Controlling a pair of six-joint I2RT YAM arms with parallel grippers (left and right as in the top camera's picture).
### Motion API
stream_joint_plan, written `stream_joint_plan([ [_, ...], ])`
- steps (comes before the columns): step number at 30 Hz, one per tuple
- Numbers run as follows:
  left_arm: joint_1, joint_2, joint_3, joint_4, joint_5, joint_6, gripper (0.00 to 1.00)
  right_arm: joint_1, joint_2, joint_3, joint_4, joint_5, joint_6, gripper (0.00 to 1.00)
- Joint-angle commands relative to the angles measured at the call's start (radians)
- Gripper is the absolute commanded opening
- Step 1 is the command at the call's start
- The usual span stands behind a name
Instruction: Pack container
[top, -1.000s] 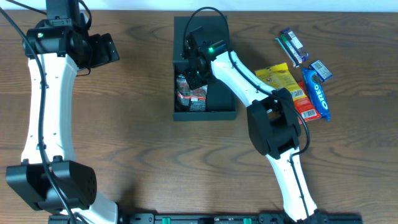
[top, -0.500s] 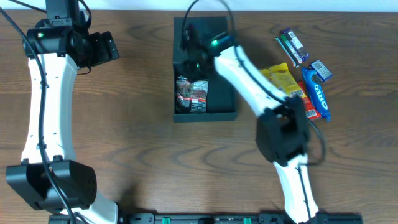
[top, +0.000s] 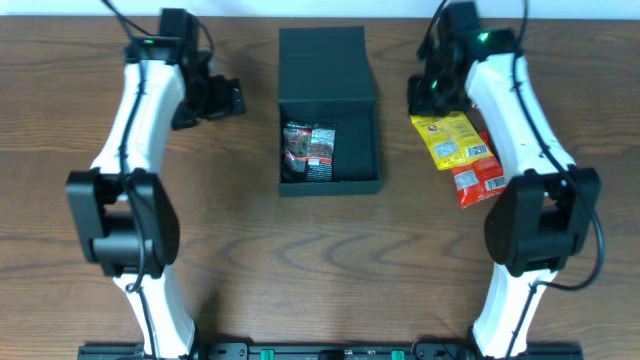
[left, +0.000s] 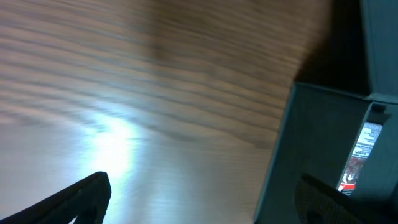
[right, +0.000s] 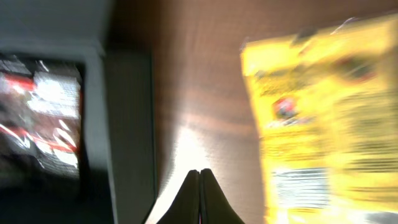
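Observation:
The dark teal container (top: 365, 150) stands at the table's middle, its lid (top: 325, 50) flipped open at the back. A dark and red snack packet (top: 308, 150) lies in its left half. My right gripper (top: 425, 95) is shut and empty, between the container and a yellow snack packet (top: 455, 138). In the right wrist view the shut fingers (right: 199, 199) hang over bare wood, with the container wall (right: 127, 124) to the left and the yellow packet (right: 323, 118) to the right. My left gripper (top: 222, 100) is open and empty, left of the container; its wrist view (left: 205, 205) shows the container wall (left: 311, 143).
A red snack packet (top: 480, 180) lies partly under the yellow one, at the right. My right arm (top: 520, 110) covers the table beyond them. The table's far edge runs just behind the lid.
My right gripper has come out of the container and moved right to beside the yellow packet. The dark and red packet stays in the container. My left arm has swung in toward the container's left side.

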Motion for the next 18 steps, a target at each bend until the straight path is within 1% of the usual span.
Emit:
stream_joint_plan([
  [1, -0.006, 0.061, -0.007, 0.002, 0.093, -0.015, 0.95, 0.043, 0.019, -0.113, 0.045, -0.123, 0.016, 0.01],
  [4, -0.006, 0.105, -0.007, 0.002, 0.158, -0.029, 0.96, 0.073, 0.019, -0.198, 0.115, -0.173, 0.034, 0.01],
  [8, -0.006, 0.116, -0.007, 0.004, 0.164, -0.032, 0.95, 0.112, 0.019, -0.242, 0.159, -0.238, 0.033, 0.01],
  [13, -0.006, 0.116, -0.007, -0.001, 0.164, -0.032, 0.95, 0.165, 0.019, -0.247, 0.185, -0.235, 0.025, 0.01],
  [16, -0.005, 0.116, -0.007, -0.002, 0.164, -0.031, 0.96, 0.163, 0.019, -0.247, 0.2, -0.22, 0.027, 0.01],
  [18, -0.005, 0.116, -0.007, -0.005, 0.163, -0.024, 0.98, 0.147, 0.019, -0.246, 0.206, -0.198, 0.034, 0.01],
])
